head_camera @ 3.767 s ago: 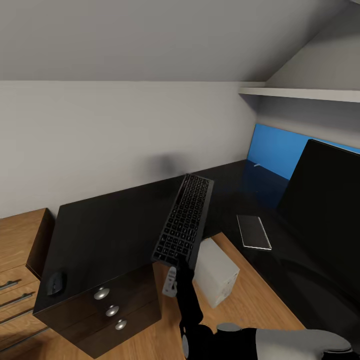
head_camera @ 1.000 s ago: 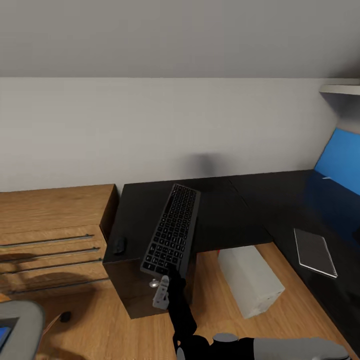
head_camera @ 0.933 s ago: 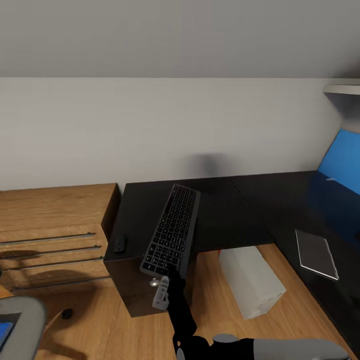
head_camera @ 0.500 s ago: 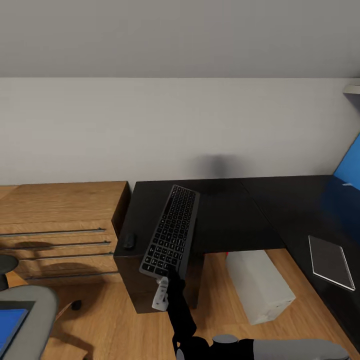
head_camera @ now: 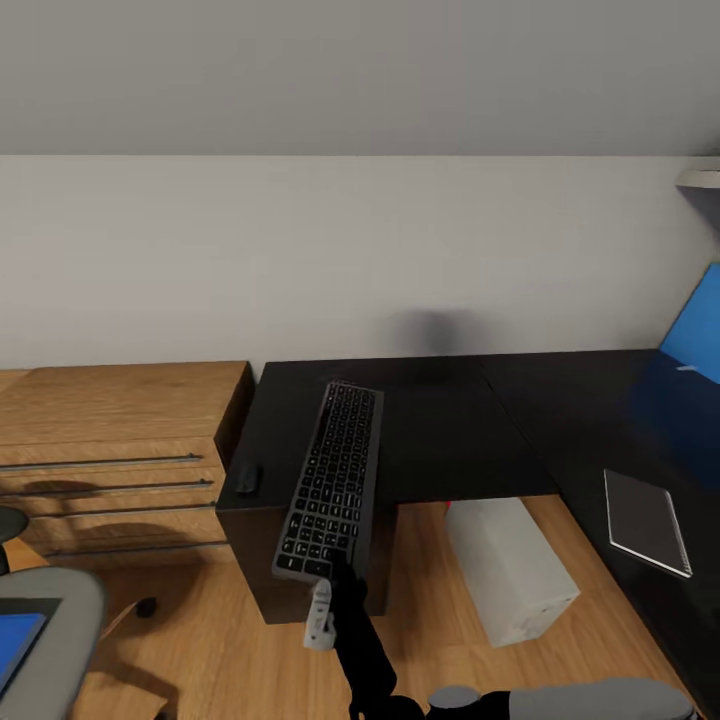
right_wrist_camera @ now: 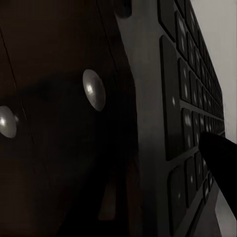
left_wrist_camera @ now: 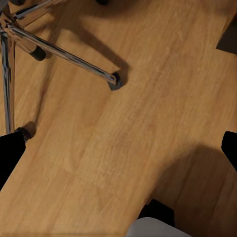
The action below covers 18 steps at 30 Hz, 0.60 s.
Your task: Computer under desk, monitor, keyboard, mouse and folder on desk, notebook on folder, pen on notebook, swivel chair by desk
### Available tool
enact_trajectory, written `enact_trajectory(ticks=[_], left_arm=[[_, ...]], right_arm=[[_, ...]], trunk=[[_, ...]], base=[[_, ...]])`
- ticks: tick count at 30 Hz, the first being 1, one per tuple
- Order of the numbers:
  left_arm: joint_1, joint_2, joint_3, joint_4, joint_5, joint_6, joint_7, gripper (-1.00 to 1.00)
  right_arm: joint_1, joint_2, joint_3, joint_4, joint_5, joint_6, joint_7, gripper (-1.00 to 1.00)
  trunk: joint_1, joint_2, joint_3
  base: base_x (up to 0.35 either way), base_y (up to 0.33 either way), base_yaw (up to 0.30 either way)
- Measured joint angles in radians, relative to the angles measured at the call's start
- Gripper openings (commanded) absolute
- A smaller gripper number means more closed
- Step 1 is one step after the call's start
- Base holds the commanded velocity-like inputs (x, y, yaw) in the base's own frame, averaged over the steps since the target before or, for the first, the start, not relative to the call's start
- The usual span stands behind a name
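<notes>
The keyboard (head_camera: 330,482) is held up in the air by its near short end, its length running away from the robot over the left end of the desk (head_camera: 440,440), keys facing up and slightly tilted. The right gripper (head_camera: 335,578) has its jaws pinching the keyboard at that near edge; in the right wrist view a dark finger (right_wrist_camera: 222,158) lies across the key rows, with the desk's silver drawer knobs (right_wrist_camera: 94,89) just behind. The mouse (head_camera: 247,477) sits on the desk near its left front corner, just left of the keyboard. The notebook (head_camera: 648,522) lies on the desk's right wing, well apart from the keyboard, and the computer (head_camera: 512,568) stands on the floor under the desk between them. A corner of the chair (head_camera: 45,640), with the blue folder (head_camera: 15,645) on it, shows left of the desk. The left gripper's jaws stand spread over bare floor near the chair's chrome legs (left_wrist_camera: 64,54). The grip is the risk: a long board held at one end could droop or twist out of the pinch. Lowered here, it may knock the mouse off the corner, or land far from the monitor.
</notes>
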Motion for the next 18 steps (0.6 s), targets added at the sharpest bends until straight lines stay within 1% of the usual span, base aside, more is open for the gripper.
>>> enact_trajectory(ticks=[2, 4, 7, 8, 9, 14, 18], left_arm=[[0.000, 0.000, 0.000, 0.000, 0.000, 0.000, 0.000, 1.00], [0.000, 0.001, 0.000, 0.000, 0.000, -0.001, 0.000, 1.00], [0.000, 0.001, 0.000, 0.000, 0.000, -0.001, 0.000, 1.00], [0.000, 0.001, 0.000, 0.000, 0.000, -0.001, 0.000, 1.00], [0.000, 0.001, 0.000, 0.000, 0.000, -0.001, 0.000, 1.00], [0.000, 0.001, 0.000, 0.000, 0.000, -0.001, 0.000, 1.00], [0.000, 0.002, 0.000, 0.001, 0.000, -0.001, -0.001, 1.00]], right_arm=[[0.000, -0.003, 0.014, 0.000, 0.000, 0.000, 0.002, -1.00], [0.000, -0.006, 0.017, 0.000, 0.000, 0.001, 0.003, -1.00], [0.000, -0.025, 0.025, 0.000, 0.001, 0.000, 0.017, -1.00], [0.000, -0.035, 0.033, 0.000, -0.001, -0.002, 0.029, -1.00], [0.000, -0.038, 0.034, 0.000, 0.002, 0.000, 0.030, -1.00], [0.000, -0.040, 0.039, 0.000, 0.003, 0.001, 0.032, -1.00], [0.000, -0.040, 0.044, 0.000, 0.003, 0.000, 0.033, -1.00]], trunk=[[0.000, 0.000, 0.000], [0.000, 0.000, 0.000], [0.000, 0.000, 0.000], [0.000, 0.000, 0.000], [0.000, 0.000, 0.000], [0.000, 0.000, 0.000], [0.000, 0.000, 0.000]], base=[[-0.004, -0.017, 0.000], [-0.002, -0.009, 0.000], [-0.001, -0.002, 0.000], [0.000, 0.000, 0.000], [0.000, 0.000, 0.000], [0.011, 0.000, 0.000], [0.199, 0.000, 0.000]])
